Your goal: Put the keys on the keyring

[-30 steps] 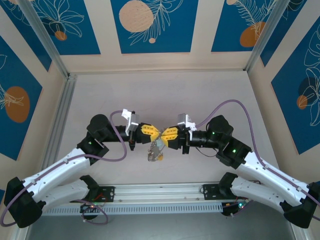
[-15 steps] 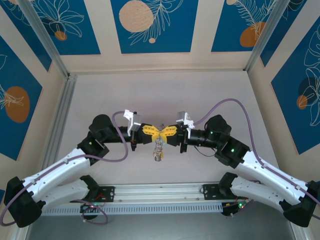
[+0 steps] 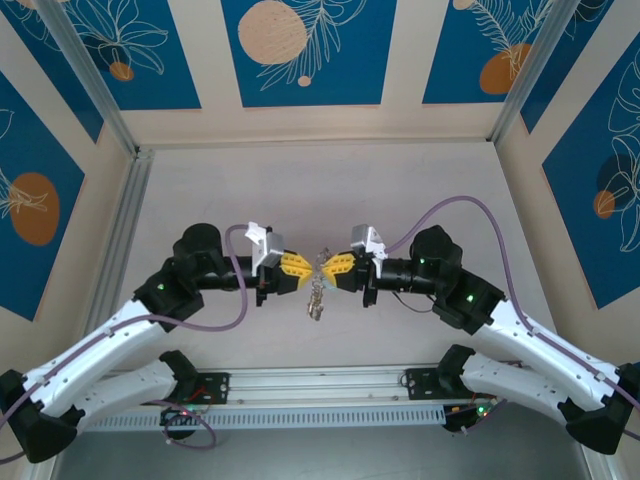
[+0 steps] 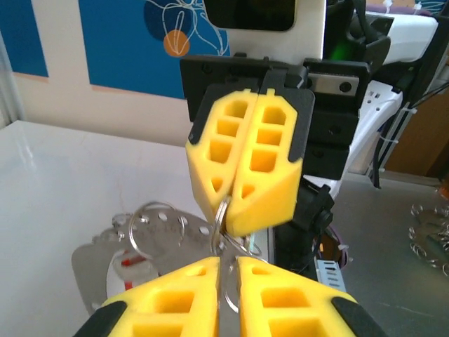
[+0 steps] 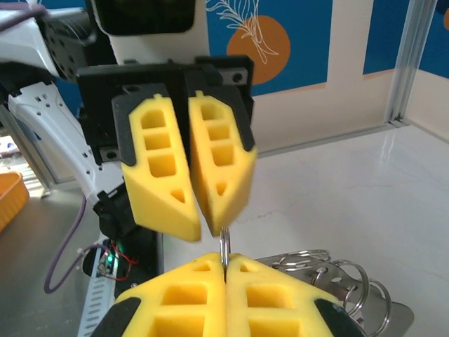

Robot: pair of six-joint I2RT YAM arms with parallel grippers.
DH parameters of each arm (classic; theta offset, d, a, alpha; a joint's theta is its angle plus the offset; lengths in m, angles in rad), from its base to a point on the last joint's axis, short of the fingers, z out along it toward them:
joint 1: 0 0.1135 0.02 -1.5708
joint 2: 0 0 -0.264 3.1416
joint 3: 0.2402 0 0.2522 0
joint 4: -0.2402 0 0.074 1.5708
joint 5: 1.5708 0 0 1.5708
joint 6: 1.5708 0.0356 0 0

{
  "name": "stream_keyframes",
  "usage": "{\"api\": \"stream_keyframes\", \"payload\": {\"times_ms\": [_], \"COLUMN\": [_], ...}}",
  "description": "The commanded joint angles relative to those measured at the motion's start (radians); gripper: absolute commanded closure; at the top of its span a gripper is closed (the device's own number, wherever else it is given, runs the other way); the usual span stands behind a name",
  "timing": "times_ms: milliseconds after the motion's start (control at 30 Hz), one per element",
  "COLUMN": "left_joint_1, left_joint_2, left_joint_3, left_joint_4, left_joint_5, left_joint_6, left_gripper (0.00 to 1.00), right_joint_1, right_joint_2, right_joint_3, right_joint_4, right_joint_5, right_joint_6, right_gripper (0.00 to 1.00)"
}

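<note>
Your two grippers meet tip to tip a little toward 6 o'clock from the middle of the surface [image 3: 400, 190]. The left gripper [image 3: 305, 268] reaches in from 9 o'clock and the right gripper [image 3: 331, 268] from 3 o'clock. The keyring [image 3: 316, 296] dangles from the fingertips toward 6 o'clock as a small silvery bundle. Its lower end hangs clear of the surface.

In the right wrist view, your right fingers [image 5: 189, 295] are pressed together on the keyring's thin wire, which stands up out of their seam at 12 o'clock. The left fingers [image 5: 161, 168] face them, a sliver apart, with their tips just above that wire.

The left wrist view shows the same narrow gap, wider than the wire that runs down into it. Whether either pad touches the wire you cannot tell.

At 9 o'clock from those tips hang a flat grey plate [image 4: 95, 263] and several wire rings [image 4: 158, 221]. A small red piece [image 4: 128, 261] shows against the plate, too blurred to name.

Some loose rings [image 4: 429, 232] lie at the 3 o'clock edge of that view.

An orange rim [image 5: 8, 200] pokes in at 9 o'clock of the right wrist view. You cannot tell whether it is a container.
</note>
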State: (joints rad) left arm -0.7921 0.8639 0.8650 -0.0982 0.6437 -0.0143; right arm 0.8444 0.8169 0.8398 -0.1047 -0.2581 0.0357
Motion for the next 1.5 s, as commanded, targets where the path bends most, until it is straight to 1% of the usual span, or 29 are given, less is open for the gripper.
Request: {"api": "stream_keyframes", "payload": {"times_ms": [0, 100, 200, 267, 500, 667, 1033, 1167, 1467], "left_joint_1": [-0.013, -0.029, -0.050, -0.055, -0.066, -0.071, -0.078, -0.077, -0.078], "left_joint_2": [-0.013, 0.016, 0.047, 0.059, 0.081, 0.110, 0.126, 0.106, 0.072], "left_joint_3": [0.097, 0.162, 0.206, 0.219, 0.236, 0.255, 0.256, 0.250, 0.235], "left_joint_4": [-0.258, -0.363, -0.416, -0.430, -0.445, -0.457, -0.436, -0.436, -0.438], "left_joint_5": [-0.079, -0.093, -0.102, -0.110, -0.110, -0.117, -0.134, -0.156, -0.185], "left_joint_6": [0.120, 0.168, 0.199, 0.215, 0.238, 0.259, 0.268, 0.269, 0.268], "left_gripper": [0.86, 0.86, 0.86, 0.86, 0.86, 0.86, 0.85, 0.78, 0.70], "right_joint_1": [0.005, 0.026, 0.075, 0.099, 0.110, 0.110, 0.110, 0.110, 0.108], "right_joint_2": [0.027, 0.084, 0.128, 0.146, 0.179, 0.201, 0.213, 0.214, 0.222], "right_joint_3": [0.103, 0.181, 0.240, 0.259, 0.312, 0.334, 0.341, 0.342, 0.346], "right_joint_4": [-0.117, -0.243, -0.336, -0.362, -0.425, -0.433, -0.450, -0.457, -0.458], "right_joint_5": [0.014, 0.026, 0.092, 0.118, 0.107, 0.060, 0.040, 0.048, 0.039], "right_joint_6": [-0.097, -0.161, -0.225, -0.254, -0.303, -0.319, -0.327, -0.329, -0.324], "right_gripper": [1.00, 1.00, 1.00, 1.00, 1.00, 1.00, 1.00, 1.00, 1.00]}}
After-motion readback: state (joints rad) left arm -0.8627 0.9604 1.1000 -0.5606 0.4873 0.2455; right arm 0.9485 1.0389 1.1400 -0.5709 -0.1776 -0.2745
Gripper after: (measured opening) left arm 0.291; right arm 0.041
